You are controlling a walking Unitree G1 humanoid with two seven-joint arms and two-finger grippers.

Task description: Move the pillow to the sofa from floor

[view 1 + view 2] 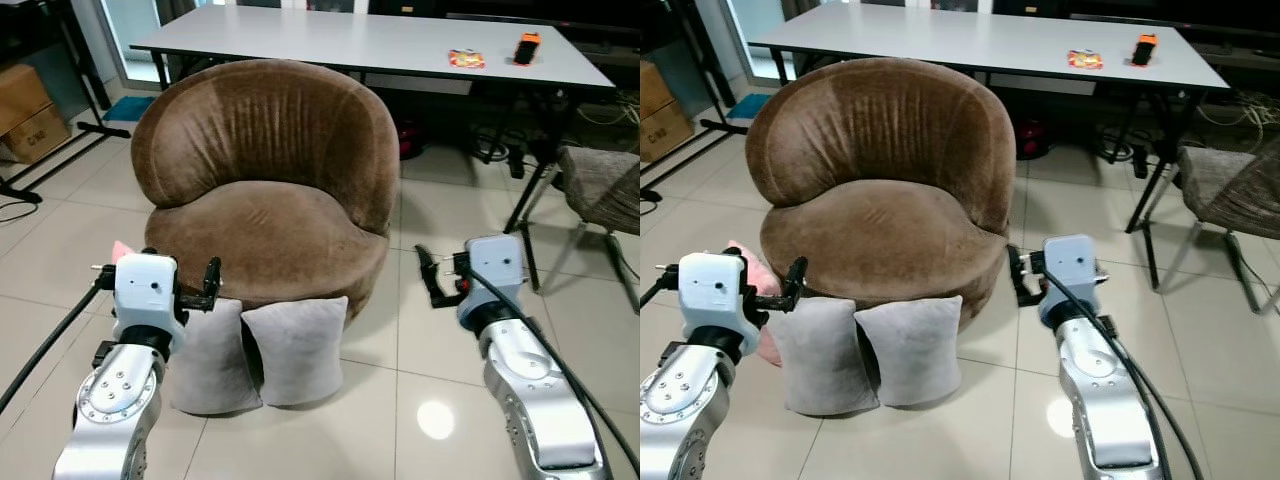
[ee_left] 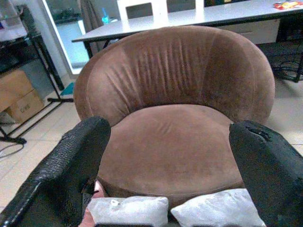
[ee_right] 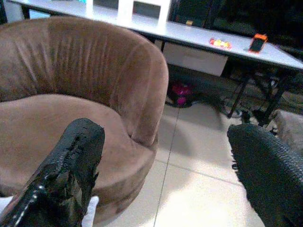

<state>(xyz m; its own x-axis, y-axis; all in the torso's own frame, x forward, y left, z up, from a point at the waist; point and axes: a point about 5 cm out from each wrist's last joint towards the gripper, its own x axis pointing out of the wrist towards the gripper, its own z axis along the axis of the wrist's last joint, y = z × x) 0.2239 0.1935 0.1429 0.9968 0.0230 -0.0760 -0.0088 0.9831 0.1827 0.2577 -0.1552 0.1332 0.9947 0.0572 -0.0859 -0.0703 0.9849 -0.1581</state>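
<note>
a round brown sofa chair [image 1: 265, 190] stands on the tiled floor [image 1: 420, 390] in front of a long grey table [image 1: 370, 45]. two grey pillows lean upright side by side against the chair's front edge, resting on the floor: the left pillow [image 1: 208, 358] and the right pillow [image 1: 297, 348], touching each other along their inner sides. a pink pillow [image 1: 760, 300] lies on the floor at the chair's front left corner, just beside the left pillow and partly hidden by the arm.

the left gripper [image 1: 160, 282] hovers above the left pillow, near the chair's front left edge, its two black fingers [image 2: 71, 165] spread wide apart with nothing between them. the right gripper [image 1: 432, 275] hangs over bare floor just beside the chair's front right edge, fingers [image 3: 71, 161] likewise wide apart and holding nothing.

on the table's far right end lie an orange and black device [image 1: 527, 47] and a small colourful packet [image 1: 466, 58]. a cardboard box [image 1: 28, 108] sits at the far left, and a grey chair [image 1: 600, 190] at the right.
</note>
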